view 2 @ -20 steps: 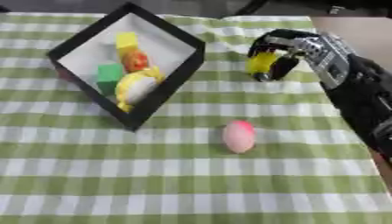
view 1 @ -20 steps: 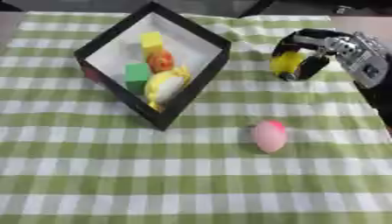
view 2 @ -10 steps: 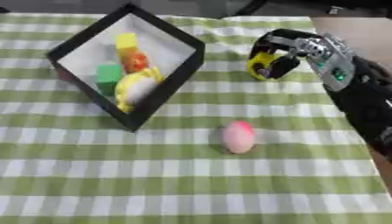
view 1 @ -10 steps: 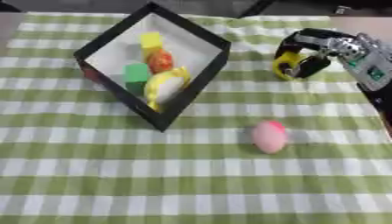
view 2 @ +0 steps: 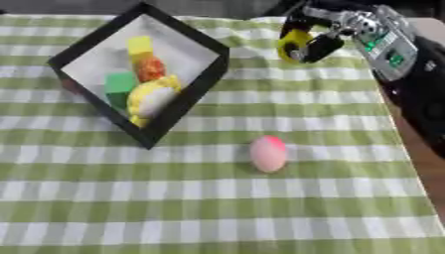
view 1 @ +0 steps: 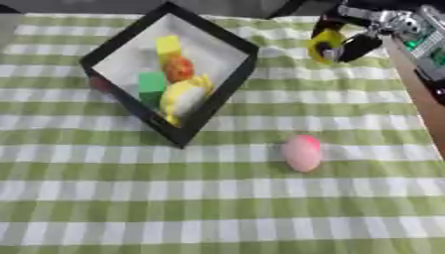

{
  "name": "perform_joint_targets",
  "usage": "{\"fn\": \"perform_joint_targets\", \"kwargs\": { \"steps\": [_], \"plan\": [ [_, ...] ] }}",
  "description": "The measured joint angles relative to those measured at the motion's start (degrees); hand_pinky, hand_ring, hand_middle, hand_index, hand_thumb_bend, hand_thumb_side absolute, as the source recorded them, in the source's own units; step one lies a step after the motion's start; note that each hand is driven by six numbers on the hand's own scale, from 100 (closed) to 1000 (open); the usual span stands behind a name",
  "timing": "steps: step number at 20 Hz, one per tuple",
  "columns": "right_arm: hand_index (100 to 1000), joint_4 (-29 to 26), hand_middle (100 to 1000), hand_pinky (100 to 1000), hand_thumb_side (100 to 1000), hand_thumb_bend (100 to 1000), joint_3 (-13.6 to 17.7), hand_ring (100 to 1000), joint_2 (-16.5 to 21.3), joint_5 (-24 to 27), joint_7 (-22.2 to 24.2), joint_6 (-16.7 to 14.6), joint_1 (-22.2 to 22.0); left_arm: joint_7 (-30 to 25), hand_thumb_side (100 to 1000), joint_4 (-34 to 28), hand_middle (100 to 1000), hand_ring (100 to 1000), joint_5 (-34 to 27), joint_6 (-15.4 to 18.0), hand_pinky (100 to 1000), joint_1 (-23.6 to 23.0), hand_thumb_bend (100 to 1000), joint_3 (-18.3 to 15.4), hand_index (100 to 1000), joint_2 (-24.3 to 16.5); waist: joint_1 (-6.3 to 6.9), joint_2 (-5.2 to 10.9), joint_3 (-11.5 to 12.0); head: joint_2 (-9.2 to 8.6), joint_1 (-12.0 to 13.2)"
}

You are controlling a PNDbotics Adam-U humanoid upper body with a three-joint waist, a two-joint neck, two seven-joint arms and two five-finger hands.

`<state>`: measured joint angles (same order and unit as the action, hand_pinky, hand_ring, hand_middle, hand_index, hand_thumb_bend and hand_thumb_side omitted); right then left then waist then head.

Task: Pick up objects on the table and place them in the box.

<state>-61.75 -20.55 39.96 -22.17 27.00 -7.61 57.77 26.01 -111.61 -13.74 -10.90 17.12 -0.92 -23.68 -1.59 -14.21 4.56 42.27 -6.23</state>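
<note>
A black box [view 1: 228, 92] with a white floor stands at the upper left of the table. Inside lie a yellow block [view 1: 169, 44], an orange piece [view 1: 178, 68], a green block [view 1: 151, 82] and a yellow-and-white object [view 1: 184, 97]. A pink egg-shaped object [view 1: 302, 153] lies on the cloth to the right of the box's near corner. My right hand [view 2: 323, 31] hangs at the upper right, above the cloth, with its fingers curled round a small yellow object [view 2: 294, 44]. My left hand shows in neither view.
A green-and-white checked cloth [view 1: 217, 198] covers the table. The table's brown right edge [view 1: 423, 106] runs down the right side. A small red thing [view 1: 99, 84] peeks out beside the box's left wall.
My right hand has lifted the yellow object a little higher and farther back. The whole picture has shifted slightly to the left, so the head has turned. The pink object and the box lie as before.
</note>
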Motion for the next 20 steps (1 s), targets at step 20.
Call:
{"fn": "perform_joint_targets", "kwargs": {
  "steps": [20],
  "plan": [
    [666, 1.2, 534, 805, 100, 100, -0.3, 718, -13.5, -6.1, 0.8, -1.1, 11.6, 0.5, 523, -1.8, 796, 784, 2.3, 6.8, 831, 6.3, 311, -0.3, 780, -0.8, -0.66, 1.44, 3.5, 1.01, -3.8]
  ]
}}
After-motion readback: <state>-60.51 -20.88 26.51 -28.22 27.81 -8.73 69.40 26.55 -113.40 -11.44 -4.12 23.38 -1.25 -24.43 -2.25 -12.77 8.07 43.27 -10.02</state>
